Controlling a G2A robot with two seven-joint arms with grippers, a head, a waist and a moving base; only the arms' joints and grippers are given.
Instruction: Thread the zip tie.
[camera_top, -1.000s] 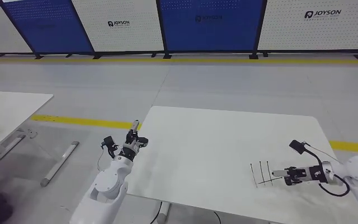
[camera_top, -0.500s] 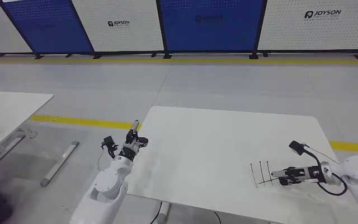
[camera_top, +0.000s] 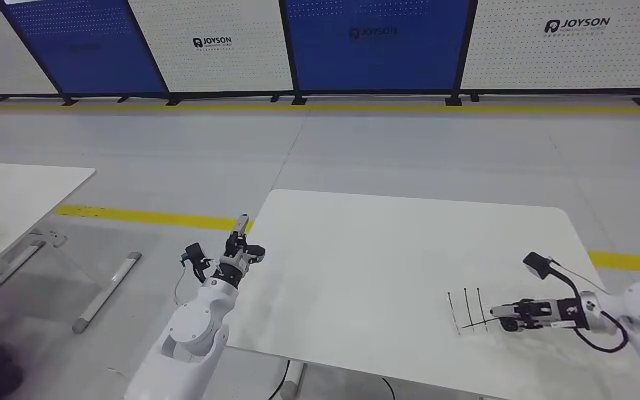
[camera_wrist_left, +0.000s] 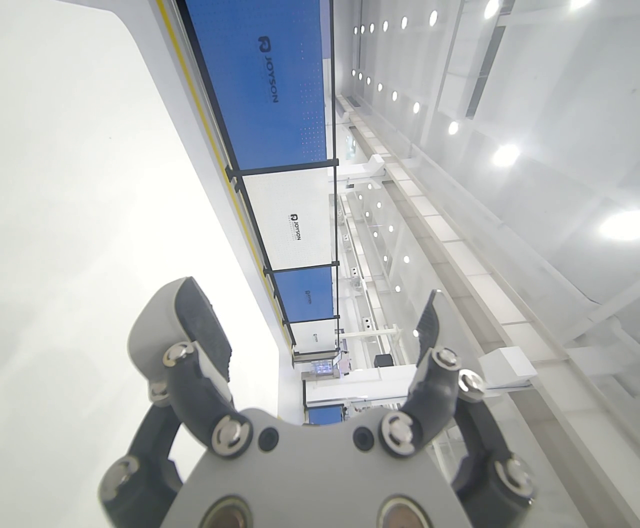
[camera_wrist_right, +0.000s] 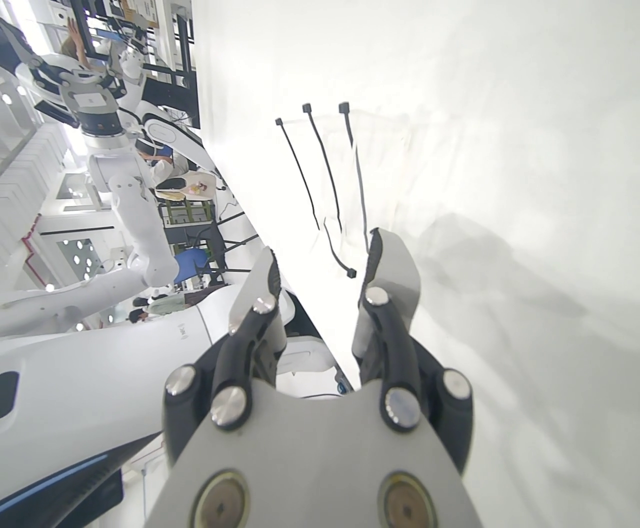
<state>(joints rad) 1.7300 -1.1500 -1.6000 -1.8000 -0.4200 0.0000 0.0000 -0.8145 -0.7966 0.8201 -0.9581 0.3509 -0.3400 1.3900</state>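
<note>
Four black zip ties (camera_wrist_right: 324, 165) are lying flat and unthreaded near the front right edge of the white surface (camera_top: 400, 260). Three are running side by side, roughly parallel, square heads at the same end. The fourth tie (camera_wrist_right: 338, 255), slightly curved, is lying by their tails.
</note>
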